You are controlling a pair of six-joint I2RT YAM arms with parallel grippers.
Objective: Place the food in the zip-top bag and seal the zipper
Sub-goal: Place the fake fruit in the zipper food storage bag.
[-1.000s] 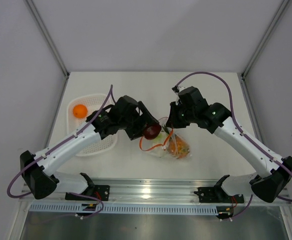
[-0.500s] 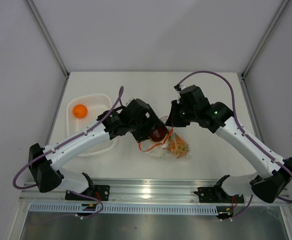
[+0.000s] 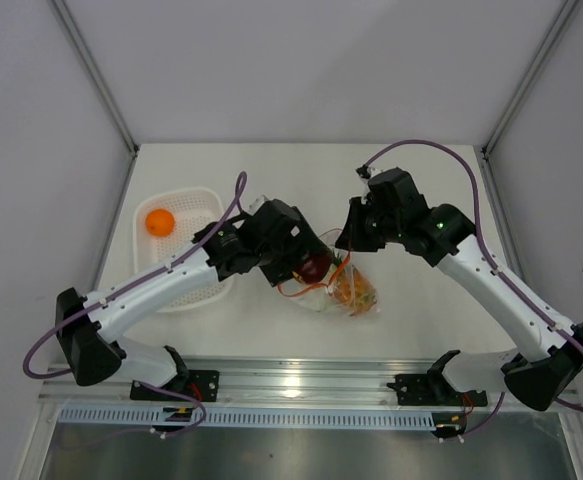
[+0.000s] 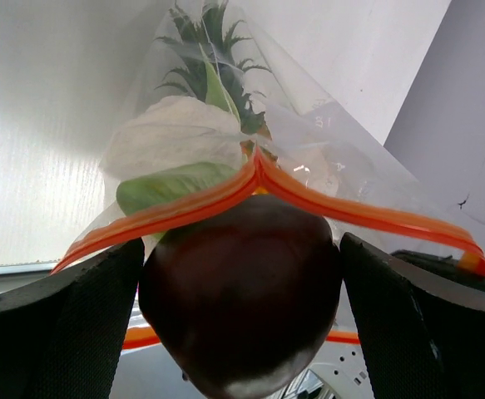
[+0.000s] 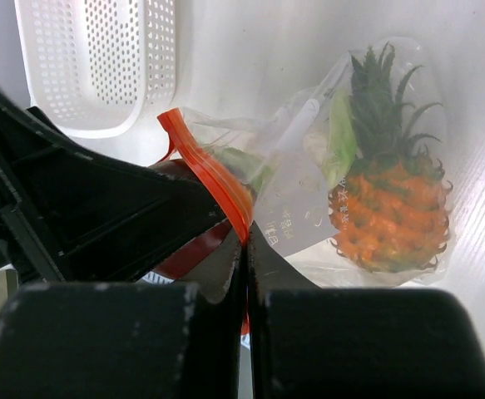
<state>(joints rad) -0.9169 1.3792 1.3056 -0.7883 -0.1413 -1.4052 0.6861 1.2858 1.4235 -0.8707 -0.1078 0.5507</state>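
Change: against a second ago, the left arm has moved only slightly at the bag's mouth, the dark red piece (image 4: 238, 307) still between its fingers.
Left claw (image 4: 242, 258): its fingers stand wide on either side of the piece, which fills the gap. Whether they are pressing it or have let go cannot be told.
Right claw (image 5: 246, 241): clamped narrow on the zipper (image 5: 205, 166), lifting the upper lip as it did a second ago.
Zip-top bag (image 5: 300, 208): is held up between the two arms, mouth toward the left arm.
Already inside: the pineapple (image 5: 392, 208) and the leafy vegetable (image 4: 175, 141).
Piece at the mouth: one orange strip arches over it and another runs below, so it appears to sit between the lips, not yet deep inside.
Meaning for the task: insertion of this piece looks close to done. The round orange fruit (image 3: 159, 221) is in the white mesh basket (image 3: 196, 290), well apart from the bag, and the zipper is unsealed.
Hidden: in the top view, both wrists cover the bag's mouth.
Cut off: the left wrist view loses the underside of the piece at its bottom edge.
Hard to make out: in the right wrist view, the left arm's black body blocks most of the piece, so its depth in the bag stays uncertain.
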